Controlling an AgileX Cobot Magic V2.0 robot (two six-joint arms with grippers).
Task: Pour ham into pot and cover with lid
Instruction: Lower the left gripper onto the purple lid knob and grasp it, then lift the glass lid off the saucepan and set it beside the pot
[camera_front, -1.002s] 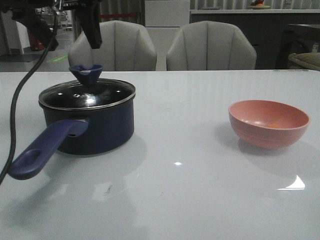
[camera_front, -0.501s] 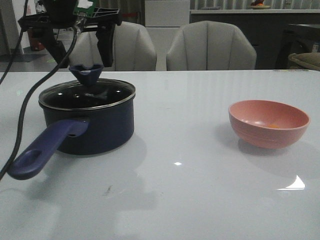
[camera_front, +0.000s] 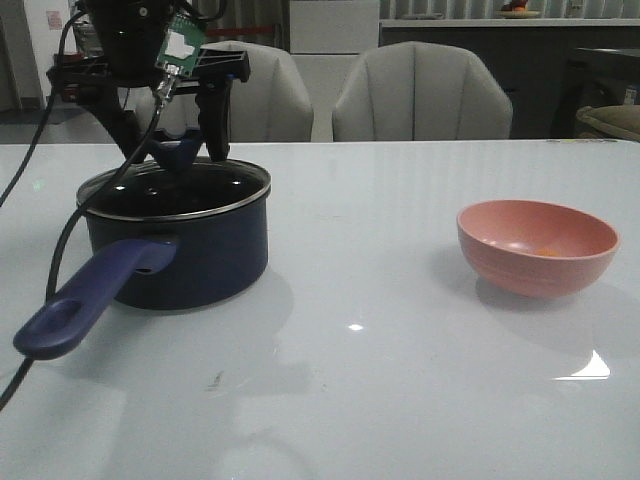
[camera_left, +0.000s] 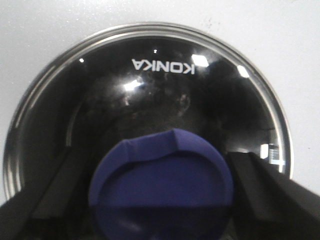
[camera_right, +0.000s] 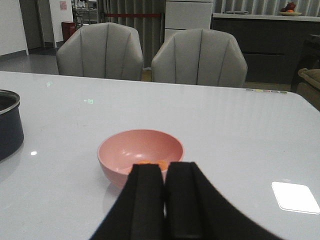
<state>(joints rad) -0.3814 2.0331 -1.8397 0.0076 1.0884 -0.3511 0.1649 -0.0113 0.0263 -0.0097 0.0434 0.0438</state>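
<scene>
The dark navy pot (camera_front: 185, 255) stands at the table's left, its purple-blue handle (camera_front: 85, 300) pointing toward the front. The glass lid (camera_front: 175, 190) rests on it. My left gripper (camera_front: 175, 150) is open just above the lid, one finger on each side of the blue knob (camera_left: 162, 185) and a gap to each finger (camera_left: 262, 192). The ham (camera_front: 547, 252) is a small orange bit in the pink bowl (camera_front: 537, 247) at the right. In the right wrist view my right gripper (camera_right: 165, 172) is shut and empty, just short of the bowl (camera_right: 140, 150) with the ham (camera_right: 151, 162).
Two grey chairs (camera_front: 420, 95) stand behind the table's far edge. A black cable (camera_front: 60, 250) hangs from the left arm past the pot's handle. The white tabletop (camera_front: 360, 330) lies between pot and bowl.
My left gripper has come down from above and now straddles the lid's knob. Pot, lid and bowl have not moved.
</scene>
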